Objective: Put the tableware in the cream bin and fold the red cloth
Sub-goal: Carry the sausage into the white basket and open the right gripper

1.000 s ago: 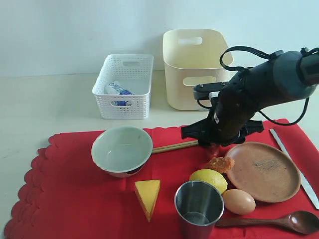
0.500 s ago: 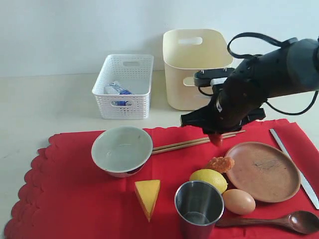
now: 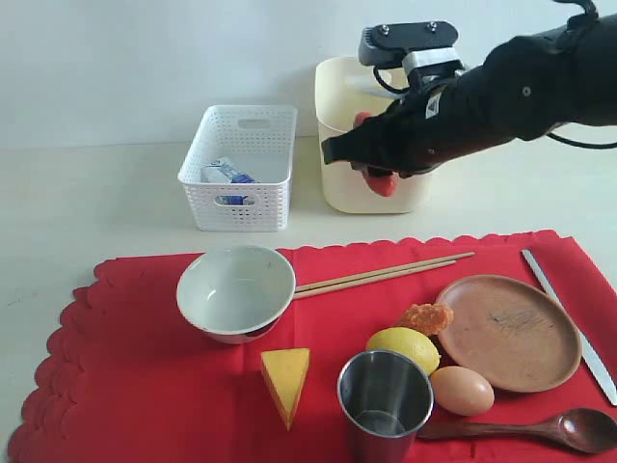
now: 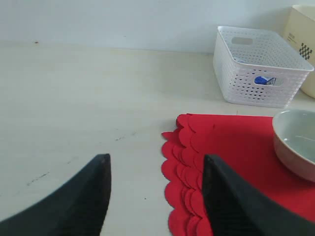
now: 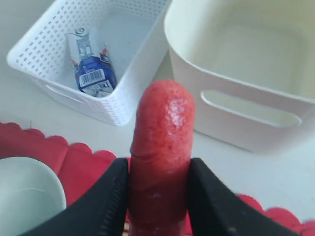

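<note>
Showing a black barcode (image 5: 93, 77) on a white patch of the carton (image 5: 88, 54), lying in the white basket (image 5: 106, 110); blurring into unreadable specks just under the bars. Carrying blue and white print beside that barcode and a small grey mark near one end of the carton, not resolving into letters. Showing, in the left wrist view, a pale label (image 4: 301, 44) sticking on the wall of the cream bin (image 4: 304, 78): bearing a black-and-white checked square and a few fine lines of print, too small for reading.
</note>
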You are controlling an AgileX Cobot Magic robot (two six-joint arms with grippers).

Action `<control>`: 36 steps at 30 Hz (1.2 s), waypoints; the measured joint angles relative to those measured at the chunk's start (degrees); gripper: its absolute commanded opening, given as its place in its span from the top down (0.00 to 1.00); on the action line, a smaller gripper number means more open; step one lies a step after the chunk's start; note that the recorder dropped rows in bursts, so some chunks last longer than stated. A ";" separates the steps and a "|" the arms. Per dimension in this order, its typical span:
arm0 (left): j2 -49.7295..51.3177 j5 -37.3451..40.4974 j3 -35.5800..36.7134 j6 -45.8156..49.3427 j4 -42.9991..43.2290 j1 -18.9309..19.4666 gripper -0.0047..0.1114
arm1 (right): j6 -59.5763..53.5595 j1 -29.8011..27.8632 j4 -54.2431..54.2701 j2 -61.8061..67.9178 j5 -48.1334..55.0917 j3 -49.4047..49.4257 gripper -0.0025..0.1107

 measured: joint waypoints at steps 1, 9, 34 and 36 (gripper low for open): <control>0.00 0.00 0.00 0.00 0.00 0.00 0.49 | -3.81 0.00 2.91 0.00 0.14 -0.86 0.98; 0.00 0.00 0.00 0.00 0.00 0.00 0.49 | -31.36 0.00 27.91 4.76 8.08 -11.64 0.98; 0.00 0.00 0.00 0.00 0.00 0.00 0.49 | -43.53 1.97 43.64 30.96 11.79 -40.00 0.98; 0.00 0.00 0.00 0.00 0.00 0.00 0.49 | -43.63 1.97 43.12 31.87 9.70 -40.10 0.98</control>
